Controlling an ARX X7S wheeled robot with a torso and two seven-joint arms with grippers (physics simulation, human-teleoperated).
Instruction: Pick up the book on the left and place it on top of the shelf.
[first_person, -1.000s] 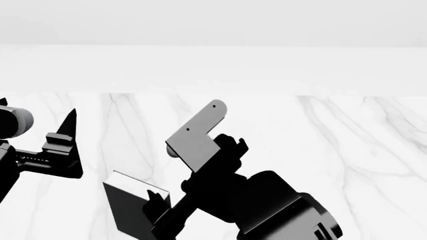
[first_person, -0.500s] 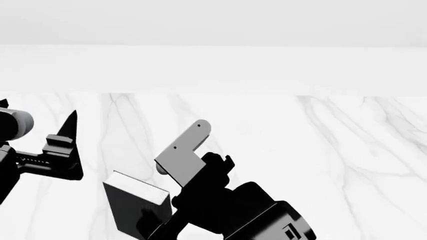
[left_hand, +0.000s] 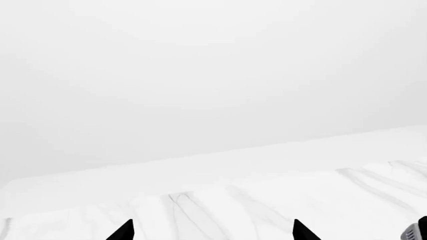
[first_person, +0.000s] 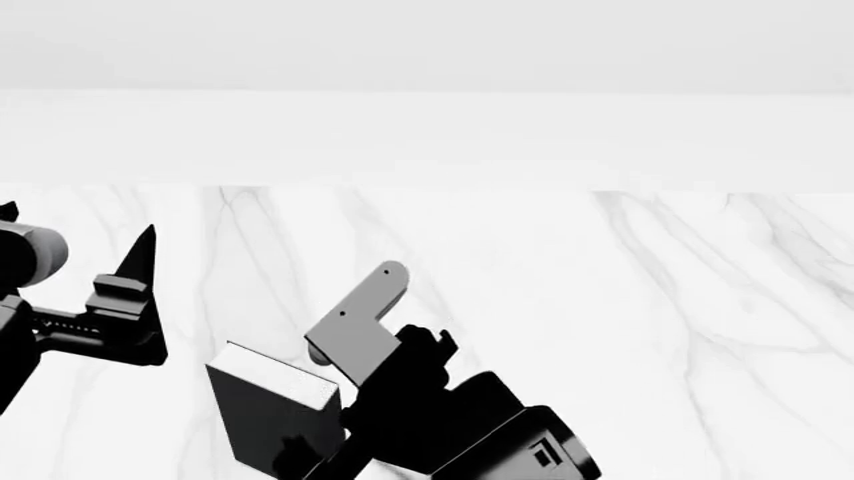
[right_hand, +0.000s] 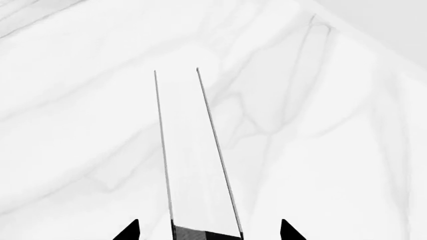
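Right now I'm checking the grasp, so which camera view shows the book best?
The head view: the book shows its dark cover and one pale edge beside the right arm. The right wrist view sees only its white page edge between the fingers. The left wrist view misses it.

Book (first_person: 274, 410) between tools, on table (first_person: 641, 290)

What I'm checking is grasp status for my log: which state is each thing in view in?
book: upright on edge, white page edges on top, between the right fingers, not gripped.
right gripper: open, straddling the book, a gap on each side.
left gripper: open, empty, over the marble table.
shelf: not in view.
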